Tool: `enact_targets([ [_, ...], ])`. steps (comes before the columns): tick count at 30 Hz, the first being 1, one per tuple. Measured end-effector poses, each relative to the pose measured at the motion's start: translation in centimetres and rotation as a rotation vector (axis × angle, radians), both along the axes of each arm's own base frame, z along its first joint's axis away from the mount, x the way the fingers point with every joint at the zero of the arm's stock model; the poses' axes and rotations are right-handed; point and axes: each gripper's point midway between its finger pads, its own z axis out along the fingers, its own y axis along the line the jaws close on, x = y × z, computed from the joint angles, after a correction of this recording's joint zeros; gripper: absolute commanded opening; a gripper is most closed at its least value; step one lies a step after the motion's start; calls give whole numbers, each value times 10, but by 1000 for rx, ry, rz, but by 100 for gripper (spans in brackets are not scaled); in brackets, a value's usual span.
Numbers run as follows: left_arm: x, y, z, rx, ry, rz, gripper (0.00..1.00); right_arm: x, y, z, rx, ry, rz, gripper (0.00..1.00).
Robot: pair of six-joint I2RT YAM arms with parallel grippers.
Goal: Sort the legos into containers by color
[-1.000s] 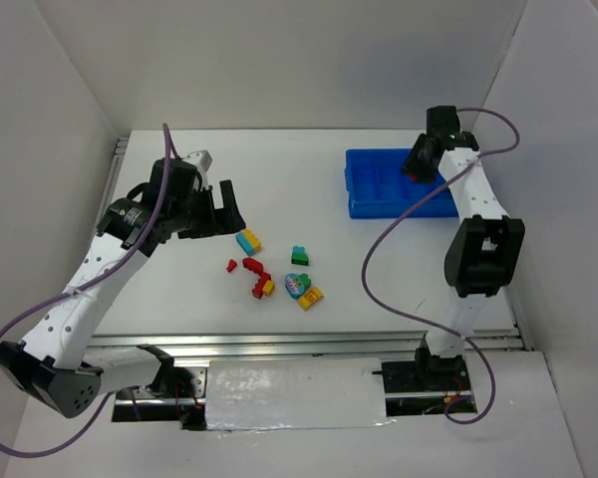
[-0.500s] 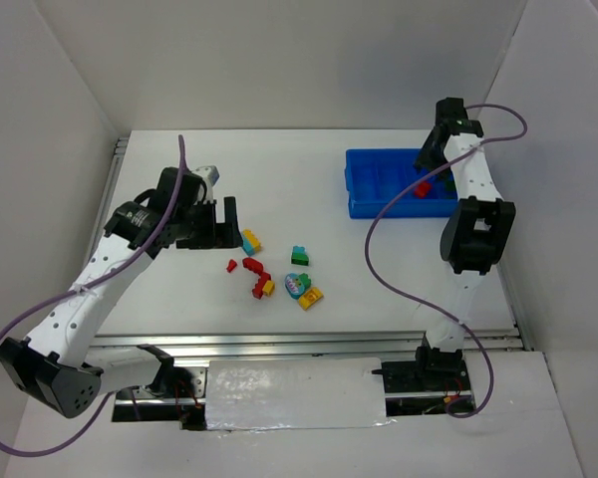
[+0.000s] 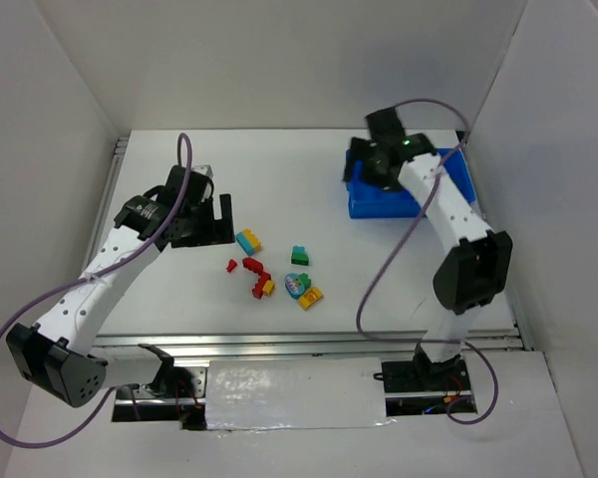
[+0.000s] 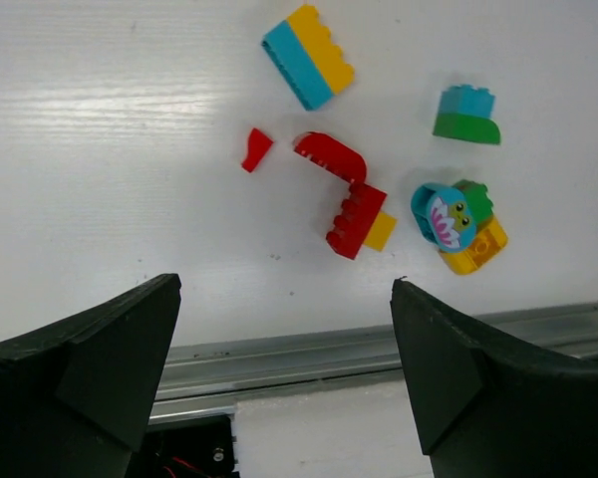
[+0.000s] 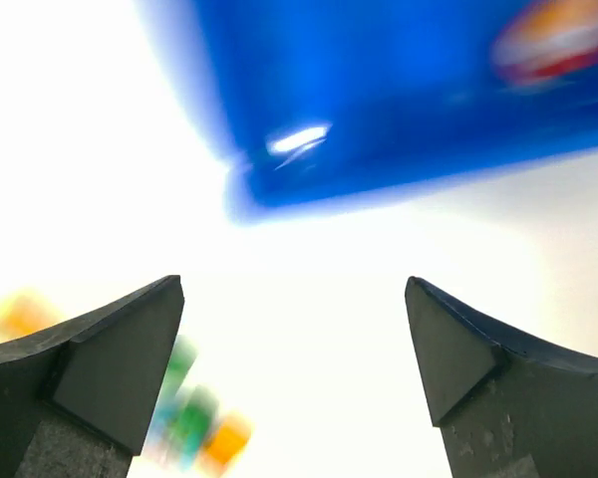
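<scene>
Loose legos lie mid-table: a cyan-and-yellow brick (image 3: 248, 241) (image 4: 308, 56), a small red piece (image 4: 256, 149), a red arch (image 4: 334, 159) joined to a red-and-yellow brick (image 4: 357, 219), a green-and-blue brick (image 3: 300, 255) (image 4: 465, 115), and a cyan face piece (image 4: 442, 214) on yellow. My left gripper (image 3: 219, 217) (image 4: 284, 289) hangs open just left of them, holding nothing. The blue tray of containers (image 3: 379, 207) (image 5: 399, 90) sits back right. My right gripper (image 3: 364, 167) (image 5: 294, 284) is open and empty over its left end. The right wrist view is motion-blurred.
A metal rail (image 4: 359, 344) runs along the table's near edge, close below the legos in the left wrist view. White walls enclose the table on three sides. The right arm's purple cable (image 3: 379, 259) loops over the table right of the legos.
The right arm swung from the tray's right end to its left end and its jaws opened wide. The left gripper shifted slightly left.
</scene>
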Motion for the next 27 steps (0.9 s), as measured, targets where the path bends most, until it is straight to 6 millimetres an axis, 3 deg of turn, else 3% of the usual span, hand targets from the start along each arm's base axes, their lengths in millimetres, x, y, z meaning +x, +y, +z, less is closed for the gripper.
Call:
enact_targets([
  [3, 2, 10, -3, 29, 4, 74, 99, -62, 107, 27, 61, -76, 265, 99],
  [4, 3, 14, -3, 39, 3, 100, 99, -90, 136, 32, 89, -87, 348, 99],
  [5, 3, 18, -3, 43, 0, 126, 99, -111, 152, 33, 110, -86, 404, 99],
  [8, 4, 27, 2, 54, -24, 184, 100, -163, 172, 21, 148, -71, 486, 97],
  [13, -3, 44, 16, 49, -90, 281, 100, -216, 199, -30, 144, 38, 582, 91],
  [17, -15, 57, 18, 48, -103, 348, 99, -234, 230, -58, 102, 89, 650, 86],
  [20, -23, 64, 13, 51, -97, 384, 99, -238, 244, -80, 54, 121, 681, 74],
  [23, -31, 70, 7, 57, -78, 415, 100, -237, 255, -96, 31, 134, 737, 67],
  [27, -42, 74, 2, 42, -79, 434, 100, -226, 273, -101, 11, 111, 836, 66],
])
